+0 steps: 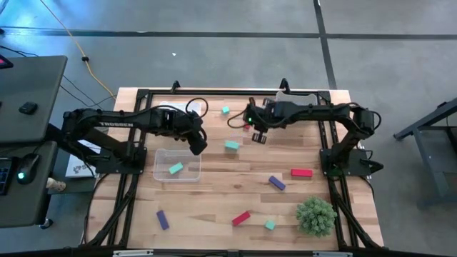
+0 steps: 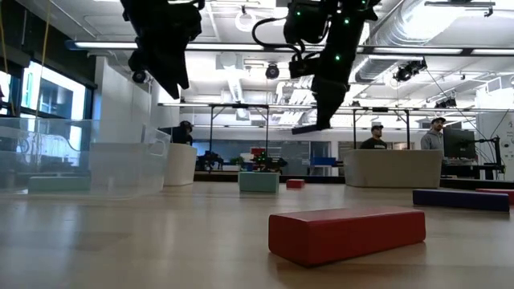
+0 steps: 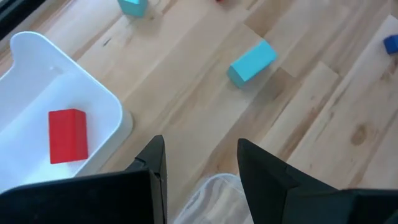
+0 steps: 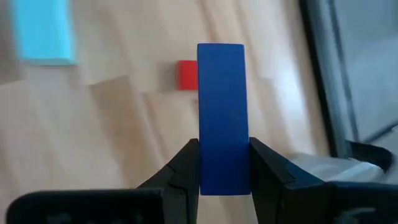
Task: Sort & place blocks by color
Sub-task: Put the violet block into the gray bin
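Observation:
My right gripper (image 1: pixel 257 134) is over the far middle of the table, shut on a purple-blue bar (image 4: pixel 222 93). A small red cube (image 4: pixel 185 74) and a teal block (image 4: pixel 43 31) lie on the table below it. My left gripper (image 1: pixel 198 143) is open and empty (image 3: pixel 199 168) above the far right corner of a clear bin (image 1: pixel 177 165), which has a teal block (image 1: pixel 176 168) in it. Another teal block (image 1: pixel 232 145) lies just right of the left gripper and also shows in the left wrist view (image 3: pixel 252 61). Red, purple and teal blocks lie scattered on the near half of the table. My right gripper pinches the bar's two long sides (image 4: pixel 222 165) between its two fingers, near one end. The bar runs along the fingers and sticks out past their tips. It is lifted clear of the table.
A white bin (image 3: pixel 37 81) holding a red block (image 3: pixel 67 134) shows in the left wrist view. A green spiky plant ball (image 1: pixel 315 215) stands at the near right. Loose blocks: purple (image 1: pixel 277 183), red (image 1: pixel 301 173), red (image 1: pixel 241 218), teal (image 1: pixel 270 225), purple (image 1: pixel 163 219), teal (image 1: pixel 226 110), red, teal.

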### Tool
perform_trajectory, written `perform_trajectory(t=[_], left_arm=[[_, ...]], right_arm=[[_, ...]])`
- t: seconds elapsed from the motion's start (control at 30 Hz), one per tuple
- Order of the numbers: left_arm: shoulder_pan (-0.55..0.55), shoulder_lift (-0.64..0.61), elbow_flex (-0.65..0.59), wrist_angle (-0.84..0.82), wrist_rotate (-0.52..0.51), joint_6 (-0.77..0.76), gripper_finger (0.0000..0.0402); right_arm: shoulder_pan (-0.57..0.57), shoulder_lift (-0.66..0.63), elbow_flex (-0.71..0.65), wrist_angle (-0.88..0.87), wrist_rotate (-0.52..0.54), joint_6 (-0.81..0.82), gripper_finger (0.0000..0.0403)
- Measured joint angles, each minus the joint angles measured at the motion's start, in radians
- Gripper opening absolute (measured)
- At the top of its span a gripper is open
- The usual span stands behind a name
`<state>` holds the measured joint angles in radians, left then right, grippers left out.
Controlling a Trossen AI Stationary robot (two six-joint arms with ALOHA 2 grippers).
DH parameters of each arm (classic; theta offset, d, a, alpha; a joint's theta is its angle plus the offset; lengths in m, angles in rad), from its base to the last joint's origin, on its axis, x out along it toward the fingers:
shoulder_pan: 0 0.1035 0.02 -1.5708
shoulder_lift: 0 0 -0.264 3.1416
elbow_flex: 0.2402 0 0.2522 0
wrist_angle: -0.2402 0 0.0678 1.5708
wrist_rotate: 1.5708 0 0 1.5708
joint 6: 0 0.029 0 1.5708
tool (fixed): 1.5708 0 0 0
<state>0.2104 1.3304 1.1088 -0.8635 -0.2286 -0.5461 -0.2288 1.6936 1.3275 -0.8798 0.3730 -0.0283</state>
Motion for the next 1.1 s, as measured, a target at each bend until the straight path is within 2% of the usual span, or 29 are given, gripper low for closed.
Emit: perform_trajectory(t=[0.33, 0.63, 0.87, 0.97, 1.1], left_arm=[[0.057, 0.0, 0.0, 0.0, 0.0, 0.0, 0.0115], [0.096, 0.0, 0.0, 0.0, 0.001, 0.0, 0.0115], [0.119, 0.0, 0.0, 0.0, 0.008, 0.0, 0.0115], [0.125, 0.0, 0.0, 0.0, 0.009, 0.0, 0.0115], [0.125, 0.0, 0.0, 0.004, 0.009, 0.0, 0.0115]], right_arm=[[-0.163, -0.015, 0.125, -0.209, 0.13, 0.02, 0.0082], [-0.35, -0.115, 0.132, -0.242, 0.123, 0.072, 0.0082], [-0.488, -0.138, 0.114, -0.287, -0.001, 0.155, 0.0082], [-0.536, -0.136, 0.041, -0.274, -0.075, 0.163, 0.0082], [-0.557, -0.136, -0.073, -0.232, -0.118, 0.155, 0.0082]])
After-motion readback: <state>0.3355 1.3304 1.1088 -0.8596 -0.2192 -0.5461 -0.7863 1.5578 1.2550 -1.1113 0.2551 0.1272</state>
